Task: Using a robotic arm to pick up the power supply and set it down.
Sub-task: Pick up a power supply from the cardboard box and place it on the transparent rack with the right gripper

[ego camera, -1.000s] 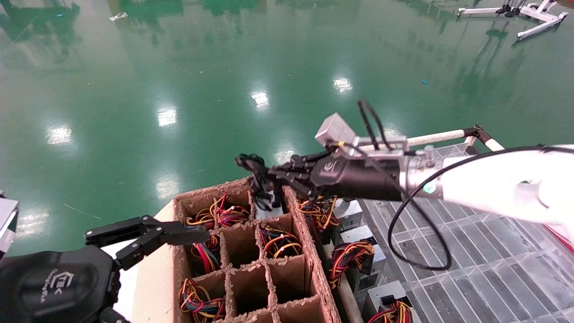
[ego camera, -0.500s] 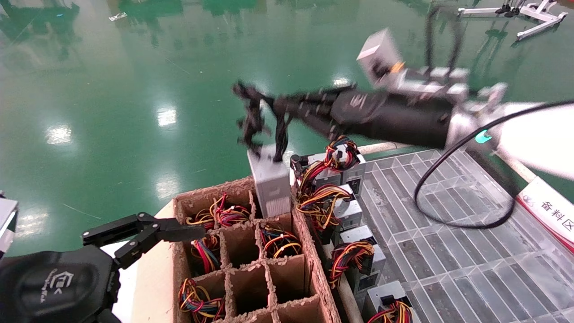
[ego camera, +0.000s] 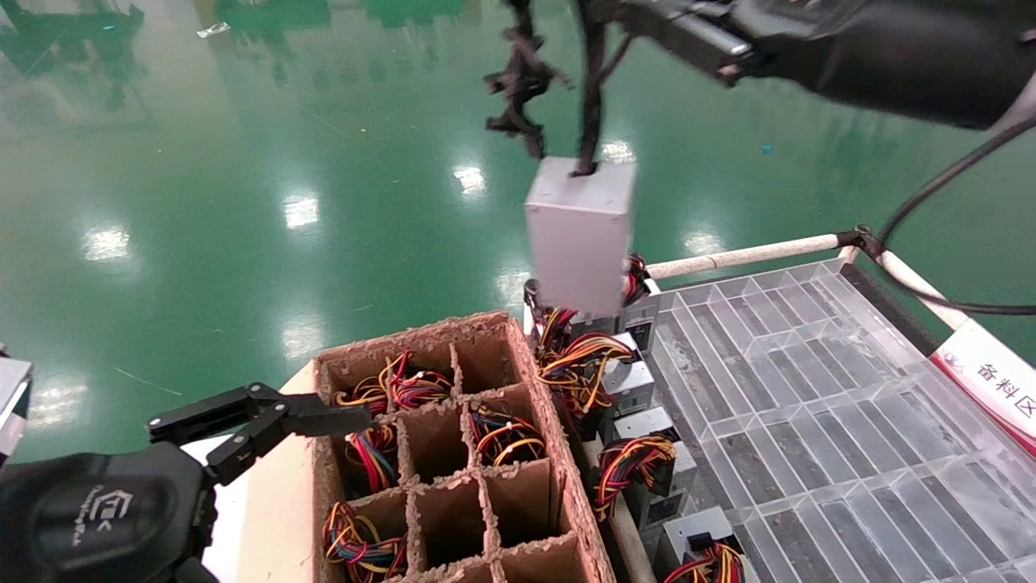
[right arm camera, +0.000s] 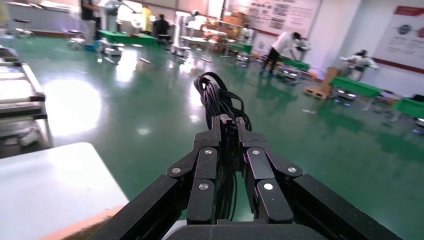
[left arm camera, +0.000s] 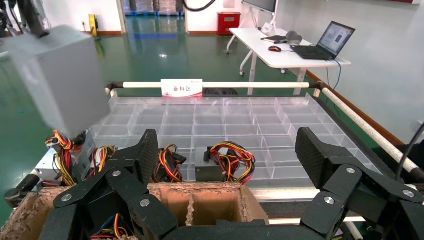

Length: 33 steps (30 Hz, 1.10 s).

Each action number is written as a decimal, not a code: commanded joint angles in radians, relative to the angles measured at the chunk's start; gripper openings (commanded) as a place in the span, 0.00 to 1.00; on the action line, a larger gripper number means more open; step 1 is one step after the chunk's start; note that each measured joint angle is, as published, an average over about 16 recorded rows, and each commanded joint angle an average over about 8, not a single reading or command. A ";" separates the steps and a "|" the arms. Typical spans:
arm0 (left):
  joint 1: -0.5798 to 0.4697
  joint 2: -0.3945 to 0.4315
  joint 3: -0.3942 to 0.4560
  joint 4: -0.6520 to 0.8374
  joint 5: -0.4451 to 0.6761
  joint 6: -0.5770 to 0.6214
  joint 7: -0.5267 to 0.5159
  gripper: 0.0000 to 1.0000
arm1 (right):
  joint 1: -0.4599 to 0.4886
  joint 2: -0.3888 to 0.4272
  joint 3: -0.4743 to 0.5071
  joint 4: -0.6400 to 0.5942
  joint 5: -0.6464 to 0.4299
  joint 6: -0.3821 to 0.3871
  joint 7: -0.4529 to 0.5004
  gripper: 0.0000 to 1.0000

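The power supply (ego camera: 578, 235) hangs in the air by its black cable bundle (ego camera: 589, 97), above the divided cardboard box (ego camera: 453, 453) and the clear tray (ego camera: 817, 405). The right end effector (right arm camera: 228, 131) is clenched on that bundle. The left end effector (ego camera: 324, 423) rests spread beside the box.

Light-grey rectangular metal power supply (ego camera: 579, 235): matt, smooth sheet faces.
Brown divided cardboard box (ego camera: 453, 453): rough, fibrous, frayed edges.
Clear ribbed plastic tray (ego camera: 817, 421): glossy, scuffed.
Green floor (ego camera: 243, 162): high gloss, mirror-like reflections.
Black two-finger right gripper (right arm camera: 229, 131): matt textured plastic, bright metal screws.
White rail (ego camera: 745, 253): smooth.
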 commanded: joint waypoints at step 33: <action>0.000 0.000 0.001 0.000 0.000 0.000 0.000 1.00 | -0.106 0.159 -0.026 -0.144 -0.050 0.087 -0.008 0.00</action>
